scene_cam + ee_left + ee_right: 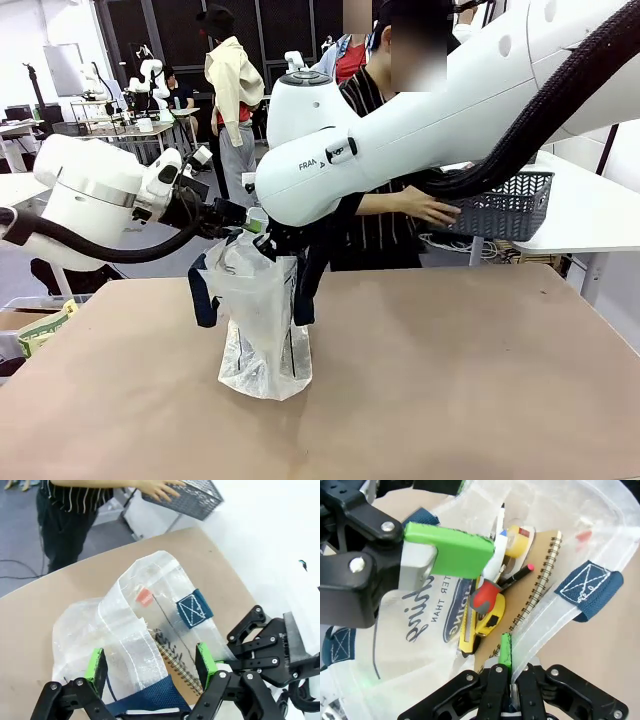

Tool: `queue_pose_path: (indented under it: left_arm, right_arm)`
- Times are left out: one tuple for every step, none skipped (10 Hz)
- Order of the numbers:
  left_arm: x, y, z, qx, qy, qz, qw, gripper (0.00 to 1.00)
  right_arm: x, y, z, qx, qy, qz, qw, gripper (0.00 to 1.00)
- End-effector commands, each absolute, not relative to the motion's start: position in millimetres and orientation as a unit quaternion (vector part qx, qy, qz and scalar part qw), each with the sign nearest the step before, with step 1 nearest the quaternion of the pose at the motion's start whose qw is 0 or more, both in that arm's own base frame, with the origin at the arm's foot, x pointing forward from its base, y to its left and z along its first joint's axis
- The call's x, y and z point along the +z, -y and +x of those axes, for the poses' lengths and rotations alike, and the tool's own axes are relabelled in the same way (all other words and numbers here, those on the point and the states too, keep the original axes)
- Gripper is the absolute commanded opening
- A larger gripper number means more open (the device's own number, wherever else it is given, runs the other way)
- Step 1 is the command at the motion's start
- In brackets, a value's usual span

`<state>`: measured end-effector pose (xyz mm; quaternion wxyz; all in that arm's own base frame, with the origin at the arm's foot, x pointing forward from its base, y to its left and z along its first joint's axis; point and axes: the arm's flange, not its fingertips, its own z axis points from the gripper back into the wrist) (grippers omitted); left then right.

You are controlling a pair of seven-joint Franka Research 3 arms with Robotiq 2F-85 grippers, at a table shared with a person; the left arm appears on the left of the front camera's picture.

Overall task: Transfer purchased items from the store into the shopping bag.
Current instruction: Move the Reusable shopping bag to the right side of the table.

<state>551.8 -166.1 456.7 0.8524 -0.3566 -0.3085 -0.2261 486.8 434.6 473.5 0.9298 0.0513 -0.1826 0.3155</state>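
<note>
The shopping bag (262,325), translucent white with navy straps, stands upright on the brown table. Spread wide over its mouth, my left gripper (150,666) is open, and a fold of the rim and a navy strap (155,700) lie between its green pads (96,666). My right gripper (505,652) is shut on the bag's rim on the opposite side. Inside the bag lie a brown spiral notebook (540,580), a yellow tool (487,620), a tape roll (517,540) and a pen. The store, a dark grey lattice basket (510,205), is held by a person's hand (432,210) at the far right.
The person in a striped top stands at the table's far side behind the arms. A white side table (590,215) stands at the right. Bare brown tabletop (470,380) spreads in front of and to the right of the bag.
</note>
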Motion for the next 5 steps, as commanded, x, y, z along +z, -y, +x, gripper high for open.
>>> queue_pose_path:
  left_arm:
    - [450,158,544,-0.234,0.311,-0.39,0.835,0.91]
    - [450,157,545,-0.227,0.315,-0.4,0.83,0.91]
    - [448,158,546,-0.223,0.315,-0.41,0.827,0.91]
    - [448,158,548,-0.224,0.315,-0.42,0.821,0.91]
    - [447,159,549,-0.222,0.316,-0.423,0.82,0.91]
  right_arm:
    - [471,-449,490,0.318,0.199,0.041,0.926,0.0]
    - [471,-454,489,0.324,0.198,0.041,0.924,0.0]
    - [470,-460,488,0.333,0.196,0.04,0.921,0.0]
    - [468,-467,490,0.339,0.193,0.04,0.92,0.0]
    - [468,-472,489,0.346,0.193,0.04,0.917,0.0]
